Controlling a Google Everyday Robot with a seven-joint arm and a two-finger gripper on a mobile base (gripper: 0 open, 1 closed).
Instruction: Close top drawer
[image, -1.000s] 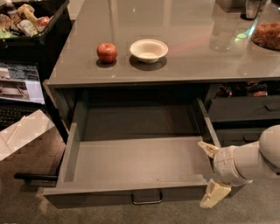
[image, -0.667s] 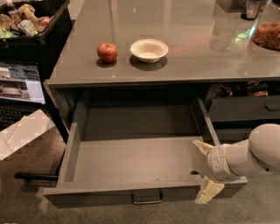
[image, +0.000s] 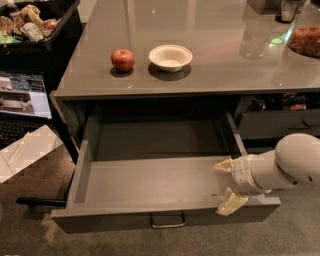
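The top drawer (image: 150, 180) is pulled far out from under the grey counter and is empty inside. Its flat front (image: 125, 220) faces me, with a small metal loop handle (image: 168, 221) at the centre. My gripper (image: 226, 184) comes in from the right on a white arm. Its two cream fingers are spread open at the drawer's front right corner, one finger (image: 223, 165) over the inside of the drawer and the other finger (image: 231, 203) at the front panel's top edge. It holds nothing.
A red apple (image: 122, 59) and a white bowl (image: 170, 57) sit on the counter (image: 210, 70). A clear glass (image: 255, 37) and a jar of snacks (image: 305, 37) stand at the right. A second drawer (image: 280, 122) is open at the right. A black bin of snacks (image: 30, 25) is at the left.
My gripper and arm have moved left along the drawer's front right corner. The drawer has moved in slightly.
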